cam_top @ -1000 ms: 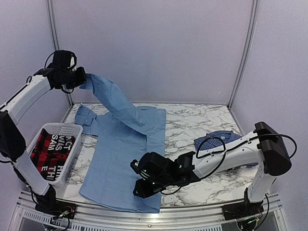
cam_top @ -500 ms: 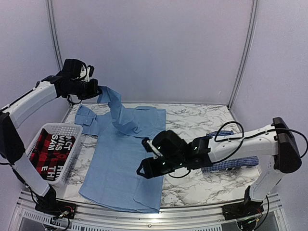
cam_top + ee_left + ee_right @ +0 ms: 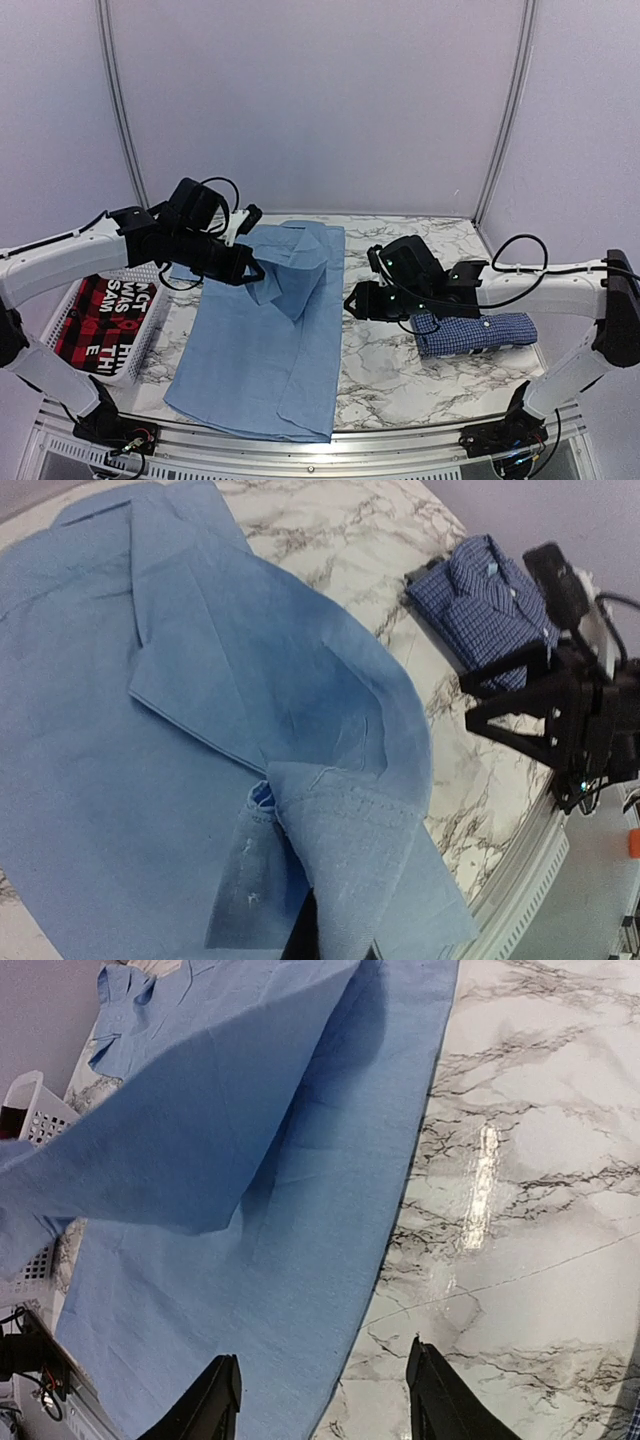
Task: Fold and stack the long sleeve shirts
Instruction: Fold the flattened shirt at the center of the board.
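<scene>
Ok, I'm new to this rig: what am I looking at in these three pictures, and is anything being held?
Two robot arms are bolted at the table's near edge. The wide picture comes from a fixed camera above and behind them; the other two come from a camera on each wrist. On the marble table lies a light blue shirt, spread out, and to its right a dark blue checked shirt, folded. A white basket at the left holds a red-and-black garment. The left tool is shut on the light blue shirt's sleeve, lifted over the shirt's body. The right tool is open and empty, above the table by that shirt's edge.
</scene>
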Robot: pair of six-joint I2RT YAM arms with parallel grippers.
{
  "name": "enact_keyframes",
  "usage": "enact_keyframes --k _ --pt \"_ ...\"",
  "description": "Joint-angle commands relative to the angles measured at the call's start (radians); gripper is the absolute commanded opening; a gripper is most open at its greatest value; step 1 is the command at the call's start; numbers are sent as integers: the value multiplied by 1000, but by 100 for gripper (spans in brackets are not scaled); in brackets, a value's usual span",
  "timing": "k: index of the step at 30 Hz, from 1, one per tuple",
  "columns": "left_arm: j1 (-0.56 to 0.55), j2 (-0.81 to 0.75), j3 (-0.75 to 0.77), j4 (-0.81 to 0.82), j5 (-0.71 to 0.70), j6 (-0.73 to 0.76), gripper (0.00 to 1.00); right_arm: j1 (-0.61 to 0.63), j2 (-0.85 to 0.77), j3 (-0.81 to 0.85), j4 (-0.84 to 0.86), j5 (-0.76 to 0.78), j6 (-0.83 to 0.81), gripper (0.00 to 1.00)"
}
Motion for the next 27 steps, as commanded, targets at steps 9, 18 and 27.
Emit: enact_keyframes --k 9,18,27 --pt "-160 69 -88 -14 49 -6 32 -34 68 33 18 -7 -45 55" --pt "-226 56 -118 34 -55 -122 55 -33 60 29 -17 -3 -68 57" --pt "28 62 -214 66 -4 -176 56 -13 63 66 -56 18 -91 59"
